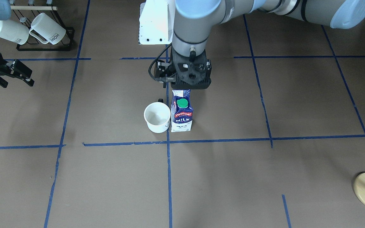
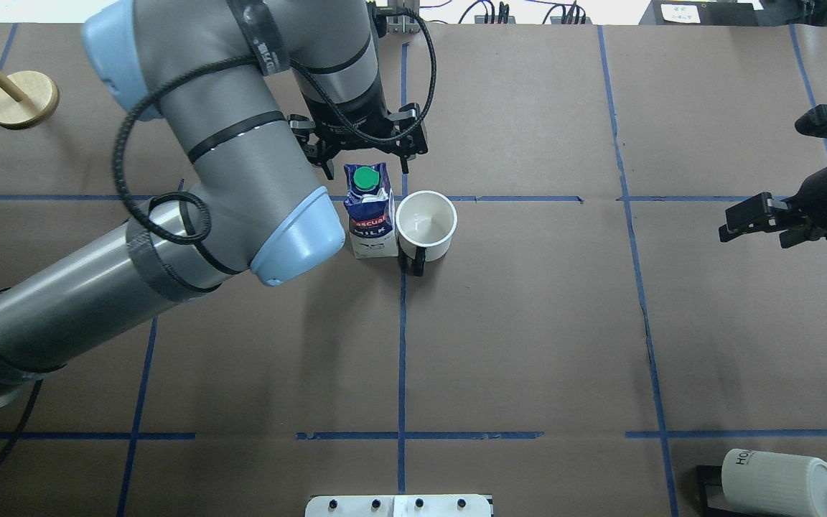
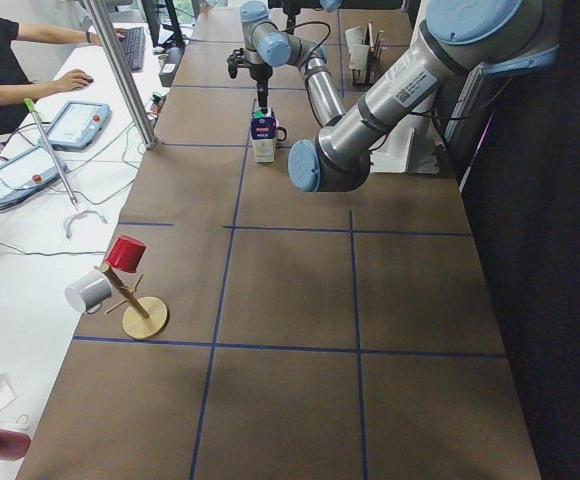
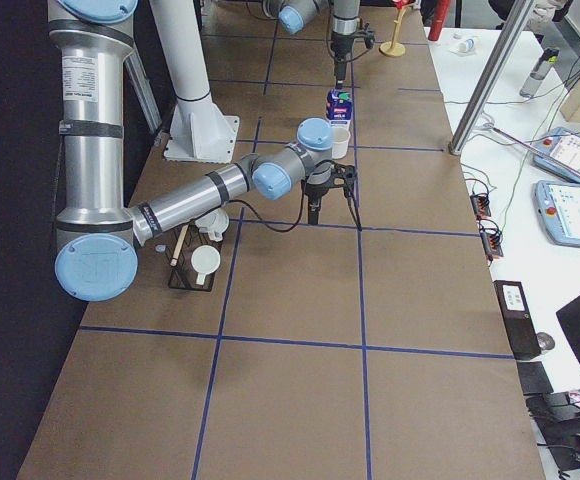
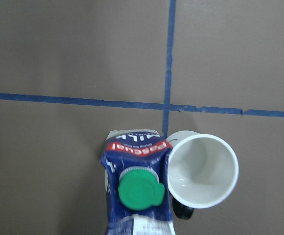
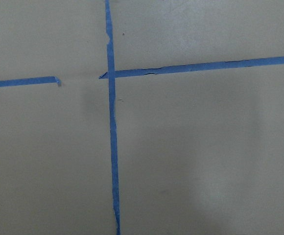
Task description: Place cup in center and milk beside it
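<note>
The white cup point(image 2: 426, 224) stands upright by the blue tape crossing point(image 2: 403, 197). Its black handle point(image 2: 417, 264) points toward the robot, and its smiley face is hidden. The blue and white milk carton point(image 2: 369, 215) with a green cap stands upright, touching the cup's side. Both also show in the front view, the cup point(image 1: 157, 117) and the milk point(image 1: 181, 112), and in the left wrist view, the cup point(image 5: 201, 170) and the milk point(image 5: 137, 188). My left gripper point(image 2: 367, 166) hangs open and empty just above the milk. My right gripper point(image 2: 740, 221) is open and empty, far to the right.
A black rack with white "HOME" mugs point(image 1: 43, 28) stands in the robot's near right corner and also shows in the overhead view point(image 2: 772, 477). A round wooden stand point(image 2: 22, 97) is at the far left. The robot's white base plate point(image 1: 155, 22) lies behind the milk.
</note>
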